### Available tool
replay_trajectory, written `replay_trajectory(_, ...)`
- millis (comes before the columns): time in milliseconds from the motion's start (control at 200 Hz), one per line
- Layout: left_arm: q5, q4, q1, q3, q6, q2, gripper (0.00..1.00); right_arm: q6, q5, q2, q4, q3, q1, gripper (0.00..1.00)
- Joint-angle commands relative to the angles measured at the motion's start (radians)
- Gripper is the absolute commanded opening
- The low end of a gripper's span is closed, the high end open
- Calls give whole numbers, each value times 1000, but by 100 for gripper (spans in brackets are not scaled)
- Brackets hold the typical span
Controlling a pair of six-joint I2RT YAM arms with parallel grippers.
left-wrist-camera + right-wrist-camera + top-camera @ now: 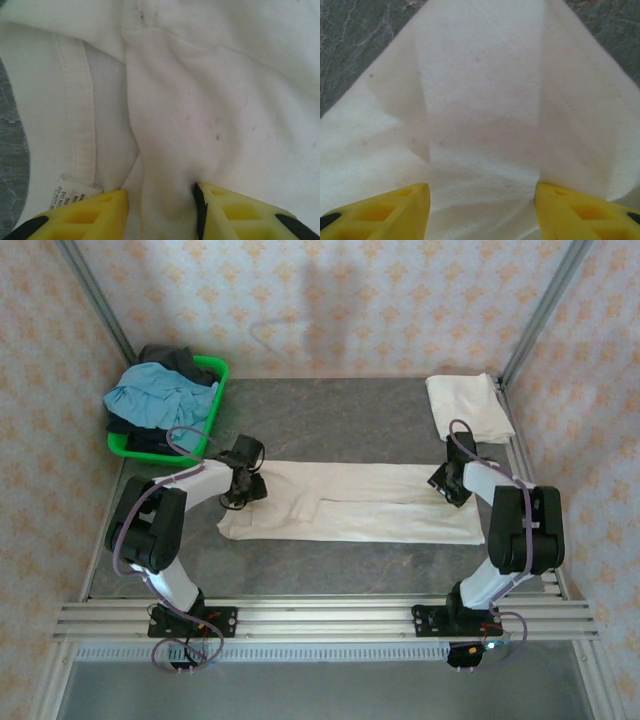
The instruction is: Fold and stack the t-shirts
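Green basket [222,380] far left: light blue garment [155,400], dark garment [175,360].

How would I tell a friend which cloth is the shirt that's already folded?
Look to the far right corner of the grey table, by the metal post. The folded shirt lies there, a small cream rectangle. The other cream shirt is a long strip across the middle, and the blue cloth and dark cloth sit in a green basket.
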Motion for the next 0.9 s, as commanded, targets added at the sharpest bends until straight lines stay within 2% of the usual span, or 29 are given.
replay_trajectory(0, -13, -43, 8, 43, 31, -42, 40, -13, 65, -78, -54, -12, 26, 58)
replay_trajectory(100, -59, -74, -11, 79, 33, -87, 42, -19, 126, -98, -76, 9, 113, 59)
replay_trajectory(175, -73, -84, -20, 117, 33, -57, 43, -18, 133, -72, -71, 39, 167, 59)
replay_trajectory(380, -11, -51, -10, 249, 61, 185, 36, -8, 155, 66, -87, 114, 208, 59)
replay_trajectory(535, -9, -56, 8, 385, 73, 345, 35, -2, 159, 79, -108, 89, 208, 59)
replay_trajectory(646, 64, -73, 40, 534, 84, 463, 34, -4, 137, 43, -151, 48, 225, 59)
replay_trajectory(726, 81, -96, 49, 666, 100, 539, 34, 5, 131, -11, -172, -2, 273, 59)
replay_trajectory(826, 100, -173, 49, 938, 129, 686, 35, 42, 153, -61, -193, -61, 347, 59)
replay_trajectory(891, 136, -262, 49, 1190, 133, 815, 35, 72, 139, -75, -204, -91, 393, 59)
